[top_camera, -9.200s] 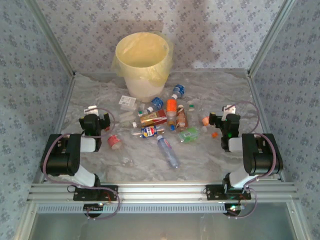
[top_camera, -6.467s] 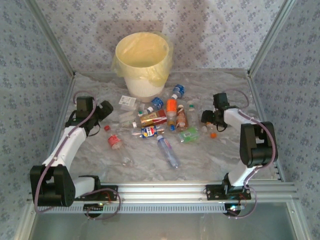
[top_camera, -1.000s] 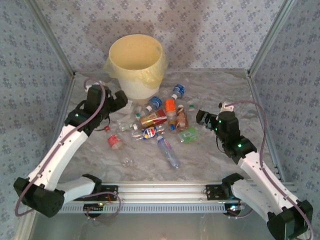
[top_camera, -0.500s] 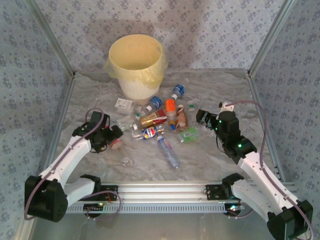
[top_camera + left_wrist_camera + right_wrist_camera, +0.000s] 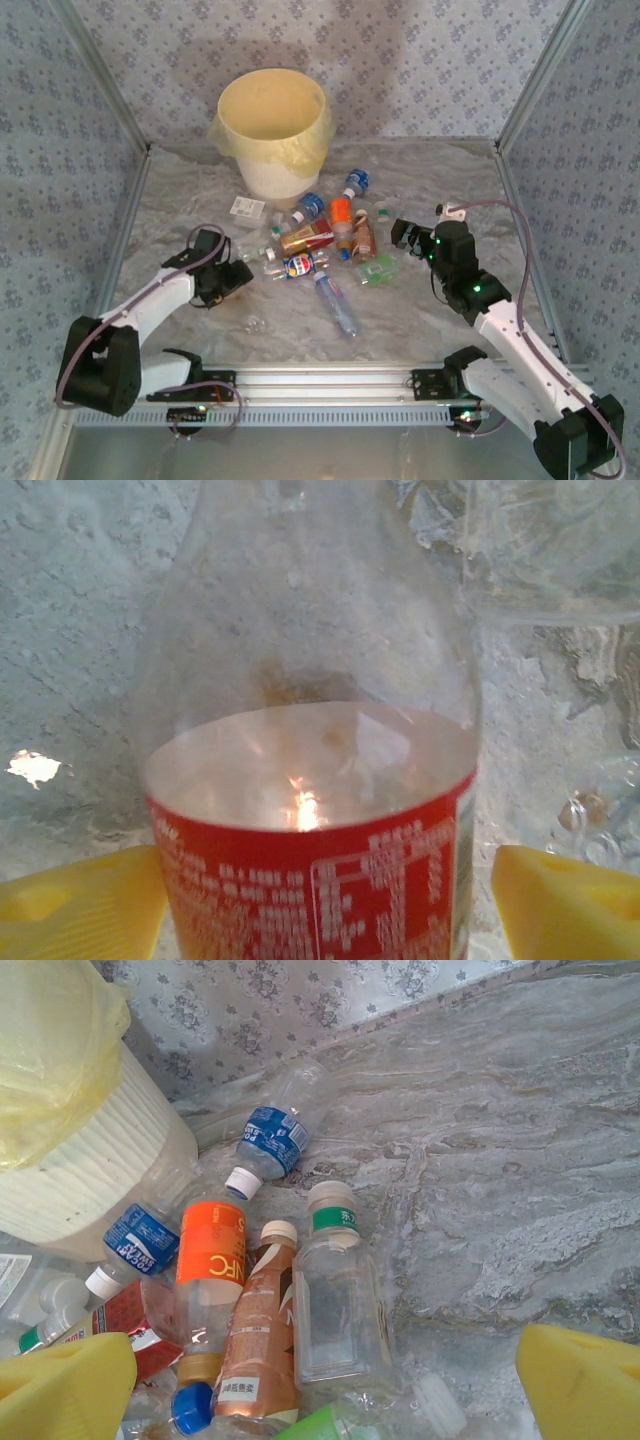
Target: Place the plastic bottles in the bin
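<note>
From above, the large round cream-yellow bin [image 5: 272, 120] stands at the far side of the marbled table [image 5: 450, 180]. The small plastic bottles [image 5: 325, 240] lie scattered just in front of it, none visibly inside. The left gripper [image 5: 232, 277] sits low at the pile's left edge, and the right gripper [image 5: 405, 235] hovers at its right edge, facing the pile.

The left wrist camera shows a clear red-labelled bottle [image 5: 310, 780] between spread yellow fingers [image 5: 80, 910]. A slight gap on one side suggests they are bracketing it for a grasp, not yet clamping.

The right wrist camera shows wide-apart, empty fingers [image 5: 585, 1380] aimed over a clear green-banded bottle [image 5: 335, 1310], probably the next pick.
</note>
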`<action>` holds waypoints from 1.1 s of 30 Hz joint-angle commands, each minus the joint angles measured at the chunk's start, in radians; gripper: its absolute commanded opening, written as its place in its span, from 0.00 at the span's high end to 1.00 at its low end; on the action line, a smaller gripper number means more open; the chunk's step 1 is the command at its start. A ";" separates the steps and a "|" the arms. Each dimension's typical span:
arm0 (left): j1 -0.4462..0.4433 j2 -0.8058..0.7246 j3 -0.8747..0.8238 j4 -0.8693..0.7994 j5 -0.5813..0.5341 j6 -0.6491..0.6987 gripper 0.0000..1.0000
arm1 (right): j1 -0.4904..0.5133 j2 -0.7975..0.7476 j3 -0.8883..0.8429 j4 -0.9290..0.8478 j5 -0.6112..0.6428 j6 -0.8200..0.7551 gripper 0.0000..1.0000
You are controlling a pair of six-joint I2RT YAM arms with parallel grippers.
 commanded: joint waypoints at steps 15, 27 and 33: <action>-0.006 -0.100 -0.011 -0.021 -0.104 0.053 0.45 | 0.011 -0.005 0.035 0.032 -0.042 -0.052 0.00; -0.010 -0.354 0.232 0.146 -0.276 0.223 0.43 | 0.022 -0.005 0.020 0.145 -0.091 -0.110 0.00; -0.014 -0.216 0.366 0.542 -0.274 0.333 0.43 | 0.022 -0.002 0.015 0.241 -0.059 -0.105 0.00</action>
